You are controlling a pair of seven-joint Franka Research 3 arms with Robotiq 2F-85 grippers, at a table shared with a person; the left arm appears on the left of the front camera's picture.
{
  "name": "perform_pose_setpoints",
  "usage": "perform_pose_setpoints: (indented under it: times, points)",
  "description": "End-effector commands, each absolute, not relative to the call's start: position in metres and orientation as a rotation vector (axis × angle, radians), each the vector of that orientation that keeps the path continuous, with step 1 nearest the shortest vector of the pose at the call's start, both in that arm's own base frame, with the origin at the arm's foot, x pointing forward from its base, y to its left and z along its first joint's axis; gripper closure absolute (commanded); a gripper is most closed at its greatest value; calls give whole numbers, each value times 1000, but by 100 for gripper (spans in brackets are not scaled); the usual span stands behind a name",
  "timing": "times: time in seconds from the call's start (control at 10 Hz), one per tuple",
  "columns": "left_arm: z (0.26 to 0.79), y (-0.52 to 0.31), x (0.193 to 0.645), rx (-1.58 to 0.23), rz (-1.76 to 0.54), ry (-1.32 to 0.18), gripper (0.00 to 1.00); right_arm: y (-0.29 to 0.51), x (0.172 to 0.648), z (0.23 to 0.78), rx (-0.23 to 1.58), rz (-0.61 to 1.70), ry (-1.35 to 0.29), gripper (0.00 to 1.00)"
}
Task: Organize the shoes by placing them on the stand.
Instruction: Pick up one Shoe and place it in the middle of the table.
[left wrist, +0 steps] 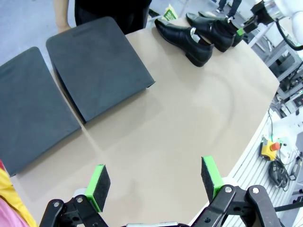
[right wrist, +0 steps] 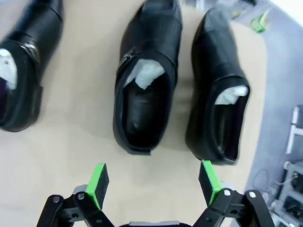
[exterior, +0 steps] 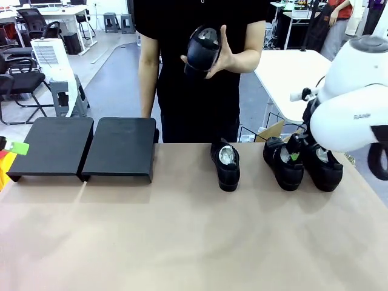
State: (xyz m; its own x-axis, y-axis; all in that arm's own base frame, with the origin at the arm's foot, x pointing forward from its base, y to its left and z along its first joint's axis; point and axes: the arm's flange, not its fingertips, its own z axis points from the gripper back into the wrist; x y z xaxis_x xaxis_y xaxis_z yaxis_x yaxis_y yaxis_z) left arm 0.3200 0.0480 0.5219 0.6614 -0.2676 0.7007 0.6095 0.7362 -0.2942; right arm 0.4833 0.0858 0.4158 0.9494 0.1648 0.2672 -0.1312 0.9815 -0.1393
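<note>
Three glossy black shoes stand on the brown table at the right: one alone (exterior: 225,165) and a pair (exterior: 283,162) (exterior: 321,167). A person across the table holds another shoe (exterior: 203,51) up in one hand. The stand (exterior: 121,145) is two flat black platforms side by side at the back left, both bare (left wrist: 94,71). My right gripper (right wrist: 154,182) hangs open just above the pair, near the heels of the middle shoe (right wrist: 147,85) and the outer one (right wrist: 220,109). My left gripper (left wrist: 154,182) is open over bare table, near the stand.
The white right arm (exterior: 351,103) covers part of the rightmost shoe. The table's curved right edge (left wrist: 255,127) drops to a floor with cables and a yellow button box (left wrist: 270,147). A white table (exterior: 297,70) stands behind at the right.
</note>
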Motion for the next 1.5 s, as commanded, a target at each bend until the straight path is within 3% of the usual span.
perform_pose_setpoints:
  times: [0.0, 0.5, 0.9, 1.4]
  points:
    - [522, 49, 321, -561, -543, -694, 0, 102, 500, 414, -90, 117, -255, 0]
    - [522, 49, 321, -561, -543, -694, 0, 107, 491, 416, -99, 135, -273, 0]
    - [522, 49, 321, -561, -543, -694, 0, 134, 533, 420, -102, 127, -225, 0]
    - [522, 49, 321, -561, -543, -694, 0, 139, 562, 377, -65, 104, -123, 0]
